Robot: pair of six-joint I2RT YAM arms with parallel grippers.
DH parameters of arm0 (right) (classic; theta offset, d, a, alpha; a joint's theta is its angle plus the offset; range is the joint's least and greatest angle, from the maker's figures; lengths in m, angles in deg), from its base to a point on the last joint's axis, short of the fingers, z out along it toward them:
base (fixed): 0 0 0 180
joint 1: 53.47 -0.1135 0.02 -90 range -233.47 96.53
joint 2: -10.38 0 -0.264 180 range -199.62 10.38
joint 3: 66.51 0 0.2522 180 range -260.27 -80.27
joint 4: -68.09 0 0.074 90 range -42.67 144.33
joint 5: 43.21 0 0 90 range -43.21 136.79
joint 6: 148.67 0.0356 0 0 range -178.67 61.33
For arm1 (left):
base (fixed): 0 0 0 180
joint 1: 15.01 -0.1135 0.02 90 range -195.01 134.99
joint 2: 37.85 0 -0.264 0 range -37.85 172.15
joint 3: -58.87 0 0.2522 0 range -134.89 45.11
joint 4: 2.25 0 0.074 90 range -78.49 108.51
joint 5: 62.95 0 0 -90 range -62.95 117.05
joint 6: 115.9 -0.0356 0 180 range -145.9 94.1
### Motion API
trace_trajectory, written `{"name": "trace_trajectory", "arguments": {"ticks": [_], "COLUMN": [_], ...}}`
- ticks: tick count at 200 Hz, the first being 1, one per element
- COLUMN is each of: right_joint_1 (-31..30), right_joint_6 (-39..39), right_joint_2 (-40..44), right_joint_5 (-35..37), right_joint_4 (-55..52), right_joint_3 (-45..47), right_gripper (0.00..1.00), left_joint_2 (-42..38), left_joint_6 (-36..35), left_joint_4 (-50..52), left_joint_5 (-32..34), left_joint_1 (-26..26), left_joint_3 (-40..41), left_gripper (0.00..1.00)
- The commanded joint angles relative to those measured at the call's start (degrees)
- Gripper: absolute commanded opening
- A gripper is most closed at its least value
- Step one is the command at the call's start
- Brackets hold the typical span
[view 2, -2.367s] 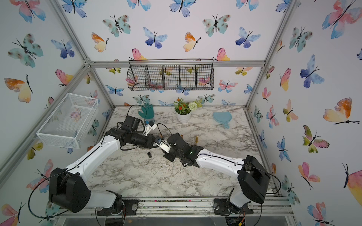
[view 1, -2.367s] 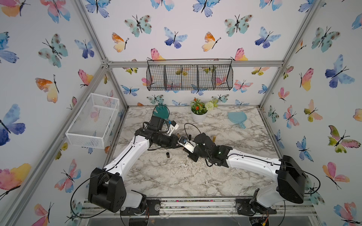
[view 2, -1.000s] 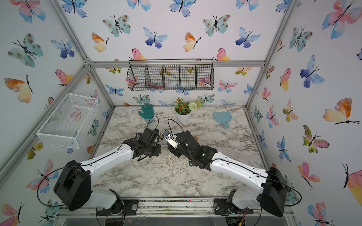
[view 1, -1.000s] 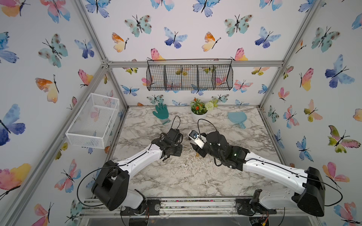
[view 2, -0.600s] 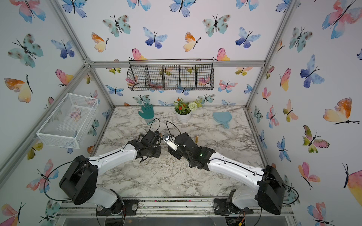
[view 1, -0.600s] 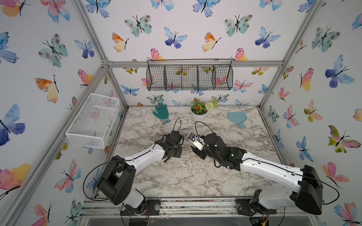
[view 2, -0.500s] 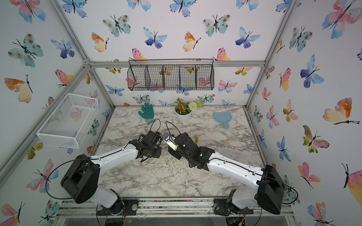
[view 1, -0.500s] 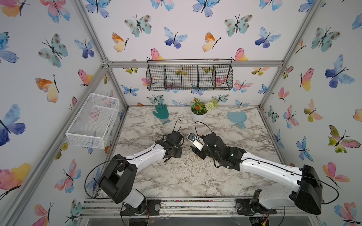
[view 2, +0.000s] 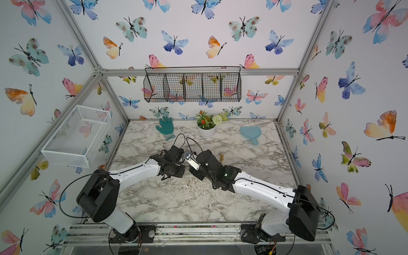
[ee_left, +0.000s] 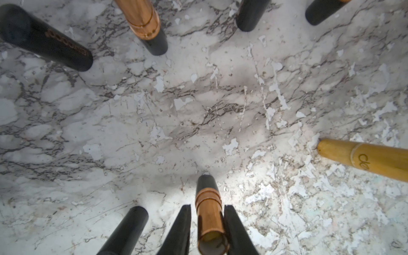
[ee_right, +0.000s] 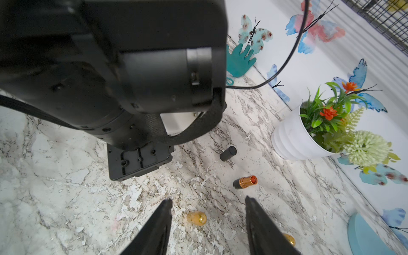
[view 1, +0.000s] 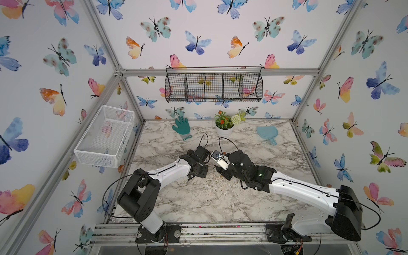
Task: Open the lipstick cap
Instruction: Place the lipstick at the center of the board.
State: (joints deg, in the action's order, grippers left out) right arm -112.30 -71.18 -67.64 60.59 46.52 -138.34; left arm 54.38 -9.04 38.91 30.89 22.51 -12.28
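Observation:
A lipstick [ee_left: 207, 212] with a black base and an uncapped copper tube stands upright on the marble table [ee_left: 198, 106]. My left gripper [ee_left: 207, 206] reaches down around the tube, its jaws slightly open with a thin gap showing on one side. A black cap-like cylinder [ee_left: 130, 225] stands right beside its fingers. In both top views the left gripper [view 1: 197, 174] is low at mid-table, facing my right gripper [view 1: 223, 173]. The right gripper [ee_right: 208, 199] is open wide and holds nothing. Below it, on the table, is a small golden piece [ee_right: 196, 218].
Several other lipsticks stand round the left gripper: black ones [ee_left: 44, 39], a copper one [ee_left: 143, 22], a yellow one [ee_left: 364, 159]. A black cap [ee_right: 228, 153] and an orange-tipped lipstick [ee_right: 245, 182] lie ahead of the right gripper. Behind are a teal glove [view 1: 181, 128], a flower pot [view 1: 224, 130] and a blue paddle [view 1: 266, 133].
The two grippers, joined at left of centre earlier, have come apart and shifted toward the table's middle. Over the last second the left arm moved only a little while its gripper stayed low.

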Motion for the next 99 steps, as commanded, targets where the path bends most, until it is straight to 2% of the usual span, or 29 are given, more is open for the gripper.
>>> {"name": "trace_trajectory", "arguments": {"ticks": [1, 13, 42, 73, 99], "right_joint_1": [-0.06, -0.06, -0.06, -0.06, -0.06], "right_joint_6": [0.81, 0.82, 2.07, 3.19, 3.37], "right_joint_2": [-0.24, 0.42, 3.7, 9.91, 17.03], "right_joint_5": [1.64, 2.09, 1.28, 5.06, 8.07], "right_joint_4": [-0.71, -0.91, -2.65, -6.59, -8.66], "right_joint_3": [0.34, 0.12, 0.05, 0.29, -0.01], "right_gripper": [0.56, 0.56, 0.56, 0.56, 0.56], "left_joint_2": [0.72, 0.02, -2.84, -3.86, -1.21], "left_joint_6": [-0.43, -0.35, 0.21, 0.3, -0.6], "left_joint_4": [2.69, 3.49, 6.38, 9.13, 11.06], "left_joint_5": [-0.47, -0.15, 0.07, -3.98, -6.65], "left_joint_1": [0.36, 0.4, 0.39, 1.36, 4.56], "left_joint_3": [-1.89, -2.93, -7.22, -13.01, -18.48], "left_gripper": [0.43, 0.5, 0.58, 0.63, 0.64]}}
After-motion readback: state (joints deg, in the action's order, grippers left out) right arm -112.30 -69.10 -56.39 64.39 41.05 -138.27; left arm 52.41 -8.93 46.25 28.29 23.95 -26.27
